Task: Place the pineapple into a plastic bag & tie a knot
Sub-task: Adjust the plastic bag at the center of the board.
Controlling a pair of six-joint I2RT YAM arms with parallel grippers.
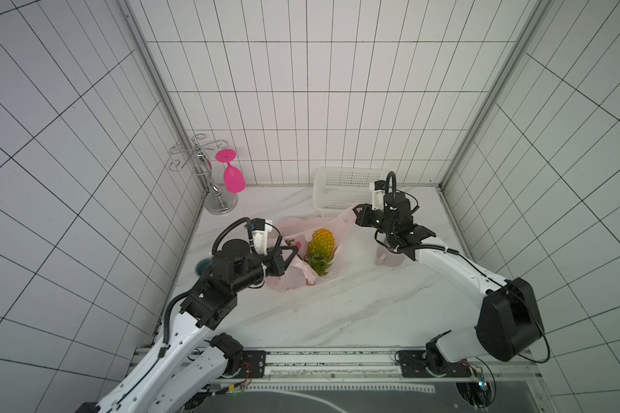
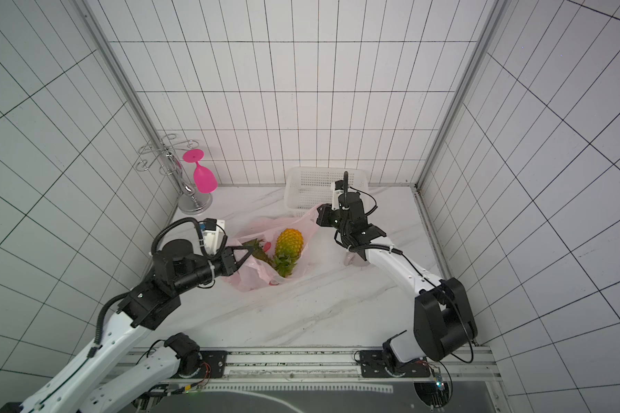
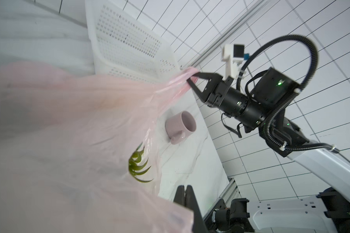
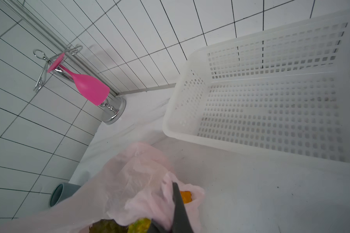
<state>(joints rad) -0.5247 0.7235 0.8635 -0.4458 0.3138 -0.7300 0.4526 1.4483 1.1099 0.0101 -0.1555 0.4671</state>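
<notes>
With the pineapple (image 1: pixel 321 243) lying in the plastic bag (image 1: pixel 287 286) on the tabletop (image 1: pixel 337 314), the left gripper (image 1: pixel 295 253) and right gripper (image 1: pixel 355 211) are clamping its handles (image 3: pixel 178 81), needing gentle, even tension while crossing them.

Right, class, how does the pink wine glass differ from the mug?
The wine glass is bright pink; the mug is pale pink. The wine glass has a stem and foot; the mug is squat with a side handle. The wine glass hangs upside down from the metal rack; the mug rests on the table. Both are drinking vessels.
</notes>
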